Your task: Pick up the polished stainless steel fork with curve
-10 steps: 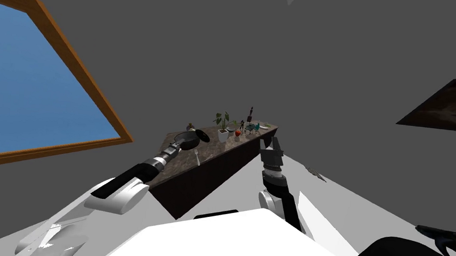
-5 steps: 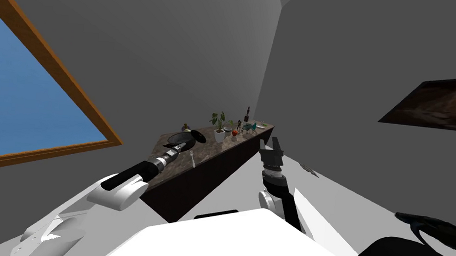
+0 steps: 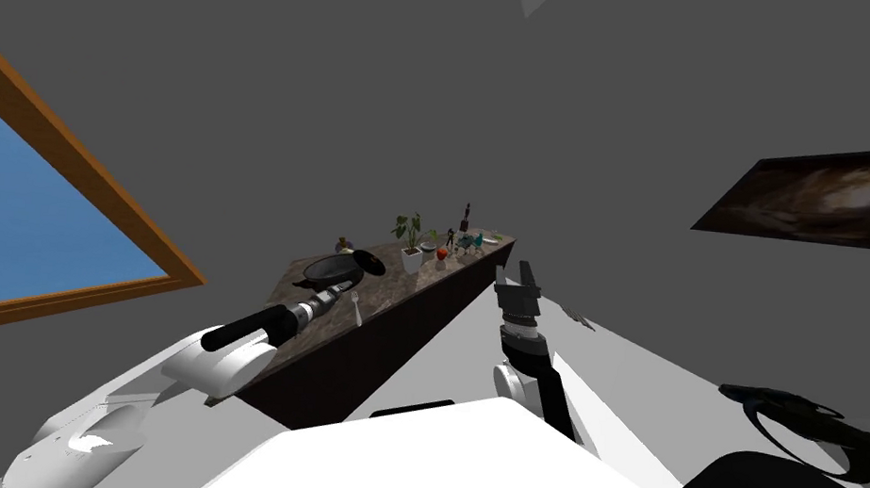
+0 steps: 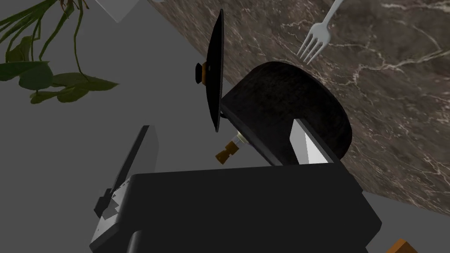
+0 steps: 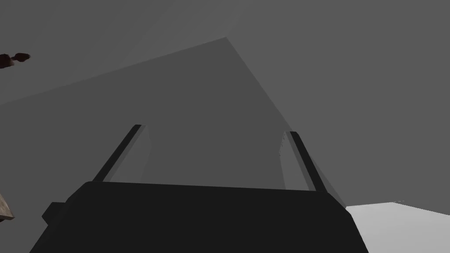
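A pale grey fork [image 4: 319, 37] lies flat on the dark marbled counter top [image 4: 395, 88], its tines toward a black pot [image 4: 285, 110]. In the head view the fork [image 3: 356, 308] is a small light mark near the counter's near end. My left gripper [image 4: 219, 125] hovers open in front of the pot, with the fork a short way off to one side, and holds nothing. At the end of the outstretched left arm, the left gripper [image 3: 334, 293] sits just left of the fork. My right gripper [image 3: 519, 277] is raised beside the counter's front, open and empty.
A black lid [image 4: 217, 70] leans upright against the pot. Further along the counter [image 3: 392, 295] stand a potted plant [image 3: 411, 242], a red fruit [image 3: 442, 253] and several small ornaments. A window [image 3: 38, 222] is at the left and a dark picture [image 3: 823, 199] on the right wall.
My view has swung, so the counter now sits lower and further left. The left arm has stretched out over the counter, closing the gap to the fork. The right arm has held still.
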Tool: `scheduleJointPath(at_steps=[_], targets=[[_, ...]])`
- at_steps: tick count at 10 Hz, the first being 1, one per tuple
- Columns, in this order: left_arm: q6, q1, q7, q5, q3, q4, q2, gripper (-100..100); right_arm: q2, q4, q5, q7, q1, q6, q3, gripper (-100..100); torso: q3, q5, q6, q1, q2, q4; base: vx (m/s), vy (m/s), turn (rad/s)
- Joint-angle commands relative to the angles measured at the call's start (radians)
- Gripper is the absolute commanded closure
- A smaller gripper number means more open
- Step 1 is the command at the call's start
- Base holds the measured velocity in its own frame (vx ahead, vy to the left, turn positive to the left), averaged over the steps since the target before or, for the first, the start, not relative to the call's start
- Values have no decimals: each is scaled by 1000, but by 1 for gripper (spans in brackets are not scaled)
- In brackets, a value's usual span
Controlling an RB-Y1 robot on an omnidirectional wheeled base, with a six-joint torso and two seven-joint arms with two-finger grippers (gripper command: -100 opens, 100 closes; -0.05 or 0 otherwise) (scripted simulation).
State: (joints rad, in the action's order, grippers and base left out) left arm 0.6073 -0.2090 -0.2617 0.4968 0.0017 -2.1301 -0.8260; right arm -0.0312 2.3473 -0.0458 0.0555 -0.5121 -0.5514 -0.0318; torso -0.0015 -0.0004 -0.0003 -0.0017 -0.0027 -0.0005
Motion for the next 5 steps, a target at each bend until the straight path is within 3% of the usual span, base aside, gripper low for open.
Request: scheduleJointPath(at_steps=[1,2,3,4,5], targets=[[50,10,-7,9,-8,9,-15,-100,0,0,0,0,0,0,0,0,0,0,0,0,0,0,39,-29,-60],[79,15,-21,31,-19,25,-51,-100,0,0,0,0,0,0,0,0,0,0,0,0,0,0,40,-35,-91],[102,15,-21,31,-19,25,-51,-100,0,0,0,0,0,0,0,0,0,0,0,0,0,0,40,-25,-70],[132,20,-35,53,-31,42,-85,-100,0,0,0,0,0,0,0,0,0,0,0,0,0,0,56,-25,-130],[151,20,-35,53,-31,42,-85,-100,0,0,0,0,0,0,0,0,0,0,0,1,0,0,46,-19,-57]])
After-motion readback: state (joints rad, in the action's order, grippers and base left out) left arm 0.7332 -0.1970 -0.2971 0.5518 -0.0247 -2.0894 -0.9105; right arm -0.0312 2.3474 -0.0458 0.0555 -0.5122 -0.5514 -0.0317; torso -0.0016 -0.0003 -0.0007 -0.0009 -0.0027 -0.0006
